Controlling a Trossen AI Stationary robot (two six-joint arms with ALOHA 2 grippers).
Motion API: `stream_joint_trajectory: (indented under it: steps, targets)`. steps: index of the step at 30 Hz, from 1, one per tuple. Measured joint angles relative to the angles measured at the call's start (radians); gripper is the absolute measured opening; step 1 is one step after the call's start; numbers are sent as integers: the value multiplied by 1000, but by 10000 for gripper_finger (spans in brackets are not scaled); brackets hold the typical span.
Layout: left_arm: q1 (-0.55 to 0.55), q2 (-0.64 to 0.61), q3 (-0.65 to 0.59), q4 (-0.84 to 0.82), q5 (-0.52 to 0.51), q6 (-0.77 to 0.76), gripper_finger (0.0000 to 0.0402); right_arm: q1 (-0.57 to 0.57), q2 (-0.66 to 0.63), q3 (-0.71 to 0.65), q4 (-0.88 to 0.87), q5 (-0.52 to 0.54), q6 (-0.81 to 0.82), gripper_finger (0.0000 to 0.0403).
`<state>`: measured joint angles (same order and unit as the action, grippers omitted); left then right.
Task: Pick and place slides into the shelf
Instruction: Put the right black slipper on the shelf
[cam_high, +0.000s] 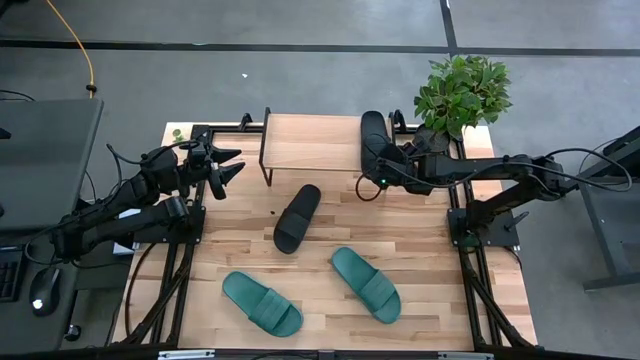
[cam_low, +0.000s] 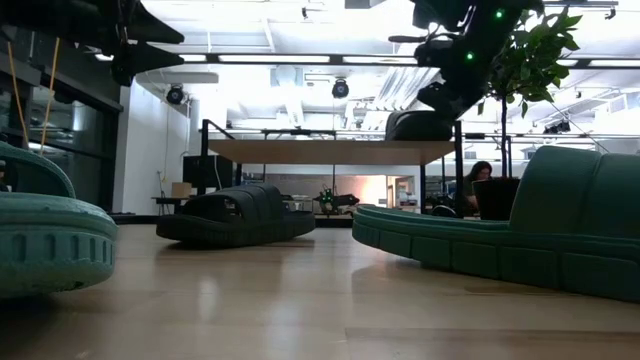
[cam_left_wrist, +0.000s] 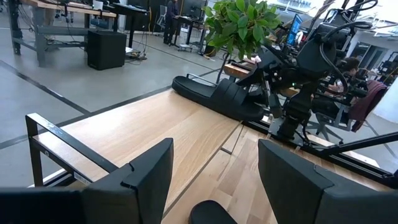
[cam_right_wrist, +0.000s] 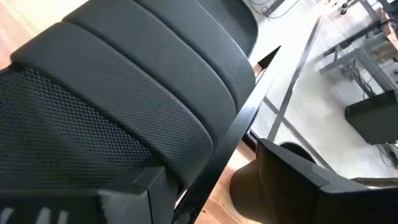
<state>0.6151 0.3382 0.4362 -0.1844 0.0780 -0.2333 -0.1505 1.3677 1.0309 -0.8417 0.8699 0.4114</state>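
One black slide (cam_high: 375, 138) lies on its sole at the right end of the shelf's (cam_high: 305, 140) wooden top board; it also shows in the left wrist view (cam_left_wrist: 217, 96) and the low view (cam_low: 420, 125). My right gripper (cam_high: 384, 172) is open at this slide's near end, and in the right wrist view its fingers (cam_right_wrist: 292, 180) stand wide around the slide's strap (cam_right_wrist: 124, 93). The second black slide (cam_high: 297, 217) lies on the table in front of the shelf. Two teal slides (cam_high: 262, 302) (cam_high: 366, 283) lie near the front edge. My left gripper (cam_high: 232, 165) is open and empty, raised left of the shelf. My right gripper stands open around the near end of the black slide on the shelf, coming from the table's right and near side. One finger (cam_right_wrist: 99, 202) lies close under the strap; I cannot tell whether it touches. The other finger is apart from the slide, past the shelf's black edge (cam_right_wrist: 249, 118).
A potted plant (cam_high: 462, 92) stands at the table's far right corner, just beyond the shelf. The left and middle parts of the shelf's top board (cam_high: 300, 145) are bare. A black frame runs along the table's left and right sides (cam_high: 470, 240).
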Motion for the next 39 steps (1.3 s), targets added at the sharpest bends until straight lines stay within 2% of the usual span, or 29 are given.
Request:
stream_joint_trajectory:
  steps: [16, 39]
  targets:
    - [0, 0, 0, 0, 0, 0, 216, 1, 0, 4, 40, -50, -19, 197]
    - [0, 0, 0, 0, 0, 0, 216, 2, -15, 4, 46, -59, -27, 197]
